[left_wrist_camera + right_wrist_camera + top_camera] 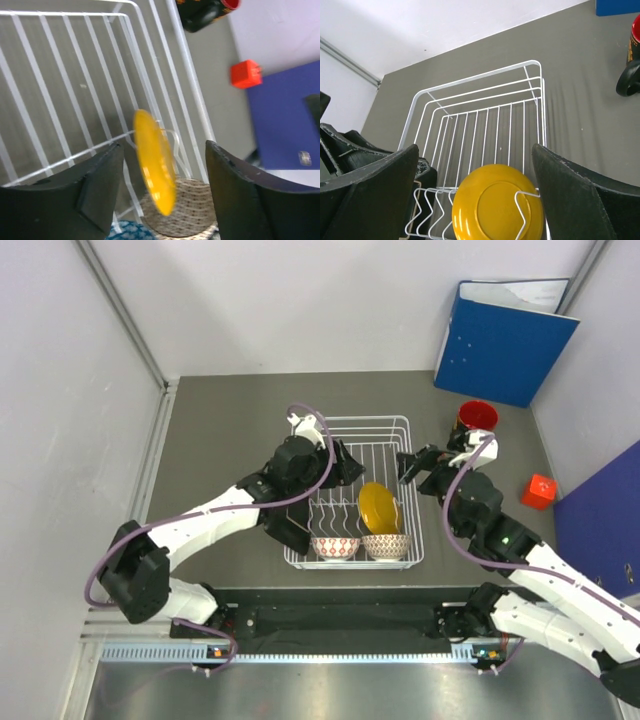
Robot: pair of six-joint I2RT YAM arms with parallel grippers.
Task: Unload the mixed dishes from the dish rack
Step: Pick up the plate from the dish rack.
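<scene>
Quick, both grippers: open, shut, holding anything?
Left gripper: open, still short of the yellow plate, not touching it.
Right gripper: open, holding nothing.

No legible text in any view. The red mug with a dark body [634, 47] carried yellowish print on its side, too small and cropped to read. The upright blue binder [503, 345] showed white paper at its top, with nothing readable on it.
</scene>
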